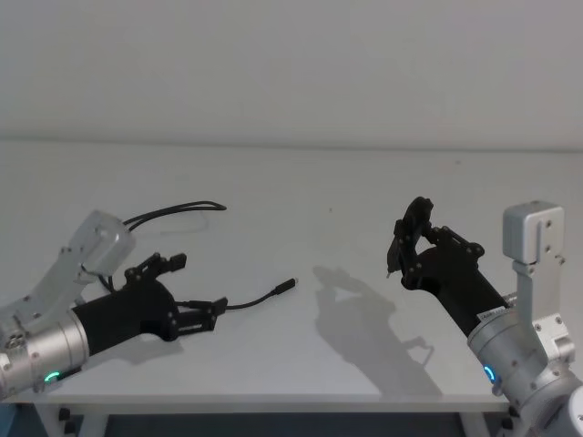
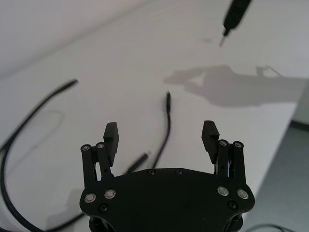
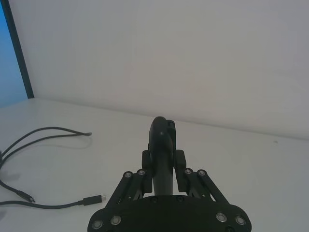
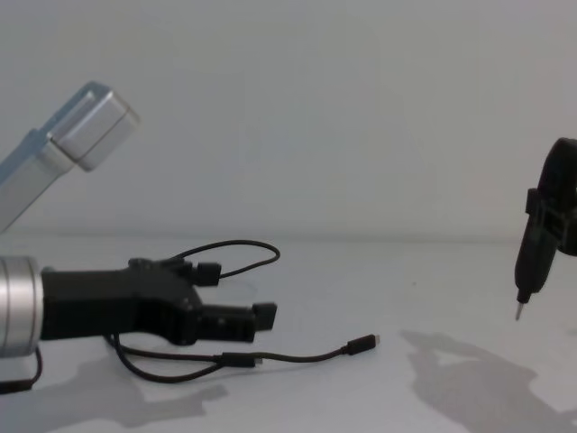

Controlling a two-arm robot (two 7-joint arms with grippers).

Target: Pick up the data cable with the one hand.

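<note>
The left gripper [image 2: 161, 137] has its jaws spread wide. The data cable [image 2: 167, 126] lies on the table [image 1: 364, 200] just beneath the gap, one plug just past the fingertips, apparently lined up for a pinch. Its wrist reaches in low, nearly level. Well apart, the right gripper [image 1: 410, 241] hangs raised, clamped on a pen-like tool [image 4: 534, 262], tip down.

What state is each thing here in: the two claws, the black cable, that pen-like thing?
left gripper: open, low over the table, nothing gripped.
right gripper: shut on the pen-like tool, raised above the table.
data cable: lying loose on the table, passing between the left gripper's open fingers, not picked up.
pen-like tool: held, metal tip pointing down, clear of the table.
</note>
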